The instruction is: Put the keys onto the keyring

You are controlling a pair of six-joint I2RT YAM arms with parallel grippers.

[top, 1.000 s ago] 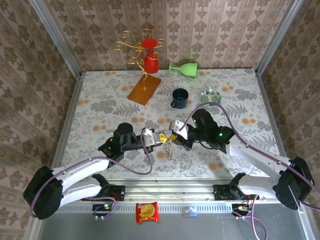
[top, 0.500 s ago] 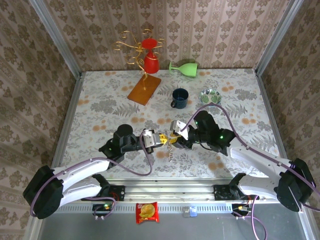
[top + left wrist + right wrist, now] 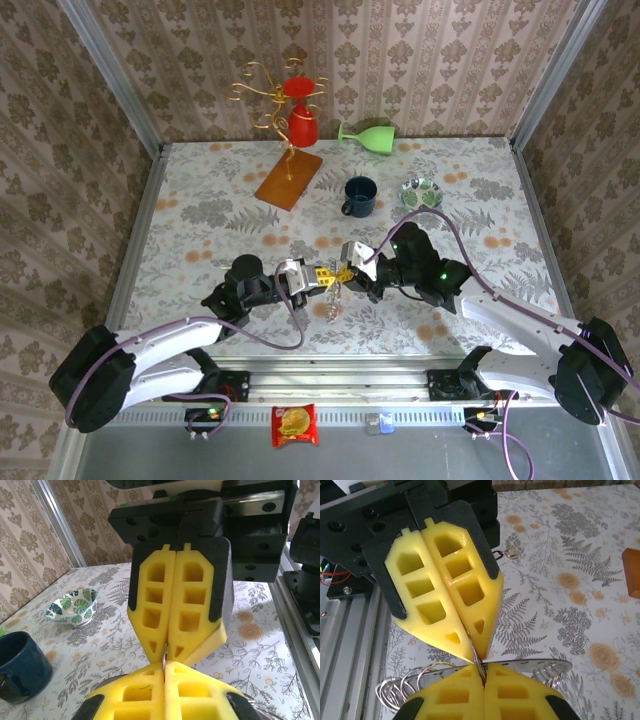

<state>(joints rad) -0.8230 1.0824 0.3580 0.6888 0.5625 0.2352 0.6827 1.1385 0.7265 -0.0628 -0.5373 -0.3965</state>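
**Two arms meeting over a bench (image 3: 200, 215) covered in pale floral cloth.** The left gripper (image 3: 325, 275) and the right gripper (image 3: 345, 273) meet tip to tip above the bench. They are close to its near edge and about midway between its left and right edges.

Both pairs of yellow foam fingers (image 3: 150, 605) are clenched. Each pair pinches the thin rim of the flat silvery metal keyring (image 3: 532, 665), which is held clear of the bench. In the right wrist view the keyring appears edge-on, as a narrow band reaching sideways from the fingertips.

The small silvery metal keys (image 3: 333, 300) hang in a bunch just below the meeting point. Whether they are threaded onto the keyring cannot be told.

Well apart from the arms, toward the far edge:
- A dark blue ceramic mug (image 3: 359, 196) stands upright, right of the middle.
- A small leaf-patterned bowl (image 3: 421, 191) sits beside the mug, nearer the right edge.
- A green goblet (image 3: 367, 135) lies on its side at the far edge.
- A gold wire stand on an orange-brown wooden base (image 3: 288, 178) stands to the goblet's left and carries a red cup (image 3: 303, 128).
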